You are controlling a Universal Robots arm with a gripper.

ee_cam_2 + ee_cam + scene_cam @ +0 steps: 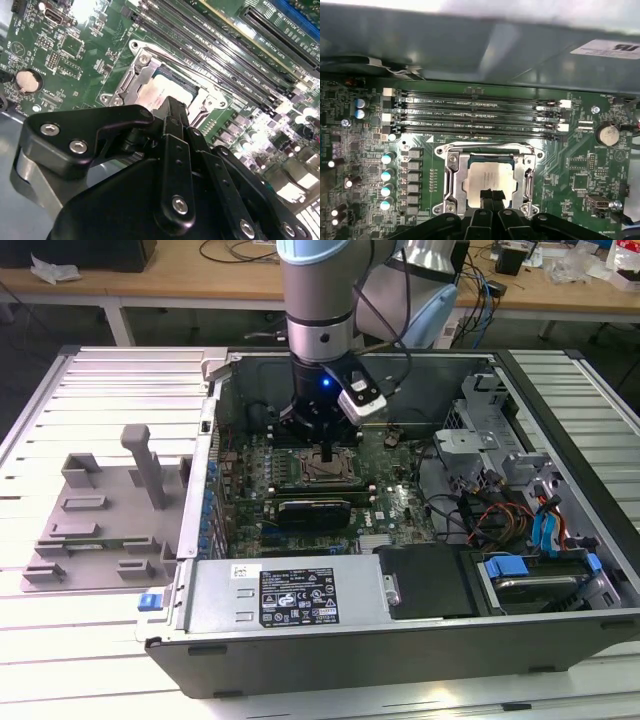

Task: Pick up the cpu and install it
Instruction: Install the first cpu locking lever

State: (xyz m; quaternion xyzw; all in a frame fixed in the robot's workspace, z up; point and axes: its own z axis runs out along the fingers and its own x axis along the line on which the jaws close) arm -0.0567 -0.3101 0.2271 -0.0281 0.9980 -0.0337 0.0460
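Note:
The cpu, a flat square chip with a silver top, lies flat inside the metal-framed socket on the green motherboard. My gripper hangs straight over it with both black fingers pressed together, their tips at the chip's top near one edge. In the second wrist view the shut fingers cover part of the cpu. In the exterior view the gripper reaches down into the open computer case, right over the cpu. I cannot tell whether the tips touch the chip.
Several memory slots run beside the socket. A black card sits just in front of it, the power supply along the case's near wall. Loose cables and drive bays fill the exterior view's right. A grey plastic tray lies outside the case.

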